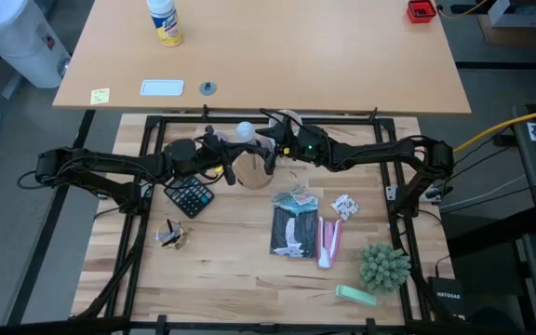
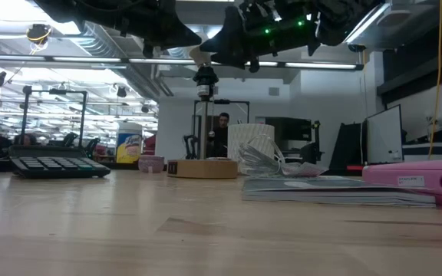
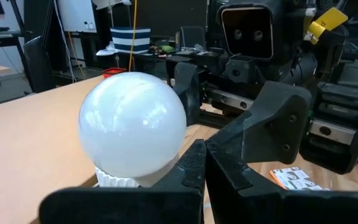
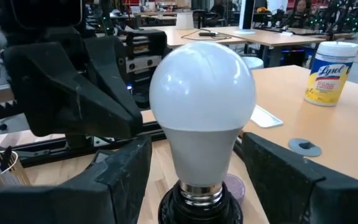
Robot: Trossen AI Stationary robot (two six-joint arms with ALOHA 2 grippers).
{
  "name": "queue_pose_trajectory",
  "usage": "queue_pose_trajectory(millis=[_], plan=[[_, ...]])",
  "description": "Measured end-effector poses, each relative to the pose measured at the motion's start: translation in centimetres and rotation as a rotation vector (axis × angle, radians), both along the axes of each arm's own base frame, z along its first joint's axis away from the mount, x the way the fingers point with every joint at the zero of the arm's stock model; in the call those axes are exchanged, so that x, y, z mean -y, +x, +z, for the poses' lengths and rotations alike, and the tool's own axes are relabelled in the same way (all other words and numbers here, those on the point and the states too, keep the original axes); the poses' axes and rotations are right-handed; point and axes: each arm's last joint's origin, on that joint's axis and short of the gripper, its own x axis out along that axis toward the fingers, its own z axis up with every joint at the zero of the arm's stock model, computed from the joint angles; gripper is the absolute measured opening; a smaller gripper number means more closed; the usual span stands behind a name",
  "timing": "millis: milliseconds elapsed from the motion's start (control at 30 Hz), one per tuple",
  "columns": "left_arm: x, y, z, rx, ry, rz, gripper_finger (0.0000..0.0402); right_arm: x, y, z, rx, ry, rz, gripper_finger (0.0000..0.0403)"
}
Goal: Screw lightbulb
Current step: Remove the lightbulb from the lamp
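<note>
Bulb (image 4: 202, 109) sits upright in the socket (image 4: 197, 202) at the table's far centre, base mostly seated. My right gripper (image 4: 194, 168) straddles it, jaws wide, not touching. Left gripper (image 3: 205, 163) is shut, empty, beside it. Final tightening may remain.

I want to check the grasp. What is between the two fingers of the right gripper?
In the right wrist view, the lightbulb stands between the right gripper fingers, its base in the black socket. Gaps show on both sides.

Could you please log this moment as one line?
lightbulb: seated in socket | right gripper: open around bulb | left gripper: shut beside it
</note>
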Motion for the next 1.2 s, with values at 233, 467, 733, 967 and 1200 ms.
queue_pose_trajectory(millis=[233,467,733,967,1200], plan=[[0.0,0.0,0.0,0.0,0.0,0.0,0.0001,0.1,0.3,-0.6,0.0,0.026,-0.002,0.0255],[0.0,0.0,0.0,-0.001,0.0,-0.001,0.0001,0.3,1.1,-0.8,0.007,0.024,-0.003,0.0255],[0.0,0.0,0.0,-0.002,0.003,-0.002,0.0001,0.3,1.2,-0.6,0.01,0.02,-0.005,0.0205],[0.0,0.0,0.0,-0.002,0.002,-0.002,0.0001,0.3,1.2,-0.7,0.0,0.02,-0.005,0.0145],[0.0,0.0,0.0,0.0,0.003,-0.002,0.0001,0.3,1.2,-0.5,0.015,0.016,-0.005,0.0158]])
